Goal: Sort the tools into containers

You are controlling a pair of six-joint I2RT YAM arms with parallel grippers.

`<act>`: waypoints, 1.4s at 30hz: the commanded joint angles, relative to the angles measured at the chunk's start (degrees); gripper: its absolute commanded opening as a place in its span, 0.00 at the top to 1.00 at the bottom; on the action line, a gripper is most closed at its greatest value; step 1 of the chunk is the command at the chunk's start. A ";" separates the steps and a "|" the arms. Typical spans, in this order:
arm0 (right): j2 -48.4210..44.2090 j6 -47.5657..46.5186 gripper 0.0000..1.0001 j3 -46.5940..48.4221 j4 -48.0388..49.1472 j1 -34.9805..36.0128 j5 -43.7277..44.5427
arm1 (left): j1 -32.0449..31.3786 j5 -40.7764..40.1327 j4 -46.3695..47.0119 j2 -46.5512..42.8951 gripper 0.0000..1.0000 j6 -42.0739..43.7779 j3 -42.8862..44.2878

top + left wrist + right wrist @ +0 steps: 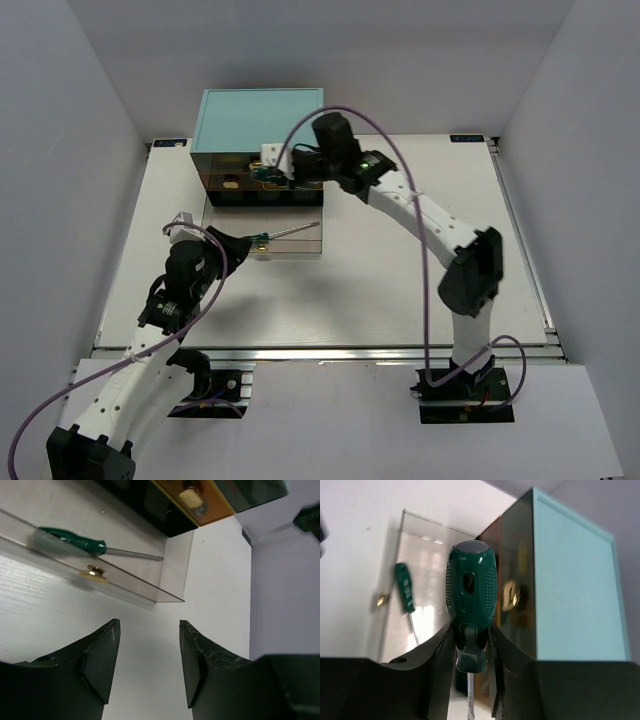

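Note:
A green-handled screwdriver (470, 595) stands handle-up between the fingers of my right gripper (470, 635), which is shut on it, its thin shaft pointing down. In the top view this gripper (270, 177) hovers at the front of the teal-topped cabinet (262, 118), above the pulled-out clear drawer (228, 215). A second green screwdriver (287, 233) (75, 540) lies inside that drawer. My left gripper (240, 243) (150, 630) is open and holds nothing, just off the drawer's front left, near its gold knob (93, 572).
Above the open drawer, shut brownish drawers with gold knobs (511, 595) (190, 497) line the cabinet front. The white table (380, 300) stretches right and forward. Grey walls enclose the sides. A purple cable (400, 160) arcs over the right arm.

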 commanded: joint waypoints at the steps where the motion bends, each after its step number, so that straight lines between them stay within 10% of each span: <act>1: 10.27 -5.02 1.00 8.51 -0.90 3.59 4.72 | -0.17 -1.83 -3.62 0.36 0.41 -4.76 -1.41; 7: 20.74 -2.74 0.84 17.85 -0.46 6.94 9.04 | -0.08 -3.32 -5.73 2.21 0.52 -11.52 -3.25; 21: 14.18 5.95 0.48 9.95 1.65 5.80 9.05 | -0.17 -4.56 10.17 19.05 0.74 -23.04 -9.33; 24: 9.01 10.70 0.51 7.59 1.30 3.61 5.02 | -0.08 -3.68 14.03 23.90 0.75 -23.83 -8.27; 30: -11.77 25.19 0.92 -14.66 14.43 -7.96 -8.60 | 0.44 -3.77 25.78 40.13 0.79 -25.94 -2.23; 42: -28.10 22.93 0.92 -35.21 12.29 -22.75 -7.40 | 3.08 -1.92 33.12 63.37 0.69 -30.60 16.33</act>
